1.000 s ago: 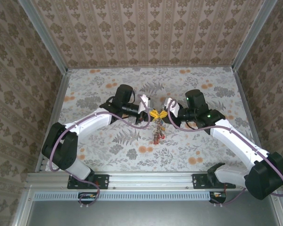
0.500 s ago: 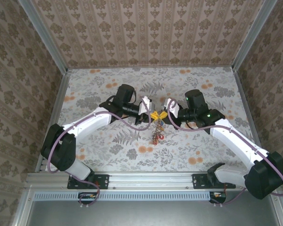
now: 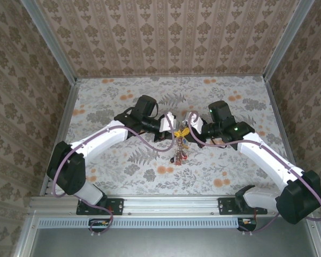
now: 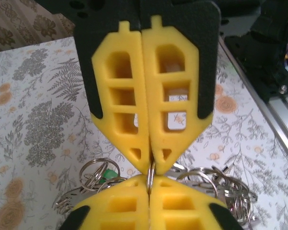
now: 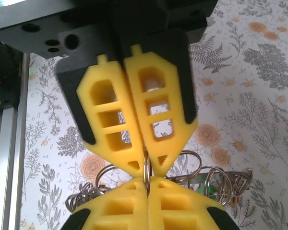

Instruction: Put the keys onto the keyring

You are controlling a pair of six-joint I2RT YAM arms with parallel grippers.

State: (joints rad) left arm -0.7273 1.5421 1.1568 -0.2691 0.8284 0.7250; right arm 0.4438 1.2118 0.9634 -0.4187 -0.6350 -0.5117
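My left gripper [image 3: 175,128] and right gripper [image 3: 185,131] meet tip to tip above the middle of the table. Both are shut on the same thin silver ring of the keyring [image 4: 151,175], seen edge-on between the yellow fingers [image 4: 170,120]. In the right wrist view that ring [image 5: 146,173] sits pinched between my fingertips and the opposite gripper's tips above. Several more silver loops [image 4: 93,175] fan out behind, with a green key head [image 4: 105,174] among them. The keys [image 3: 178,154] hang as a small red and dark bunch under the grippers.
The table [image 3: 112,101] has a floral cover, with patterned walls on three sides. A metal rail [image 3: 166,206] with the arm bases runs along the near edge. Purple cables [image 3: 150,140] loop beside both wrists.
The left gripper and the right one have barely moved, and the tips are still together. The hanging bunch has shifted slightly right.
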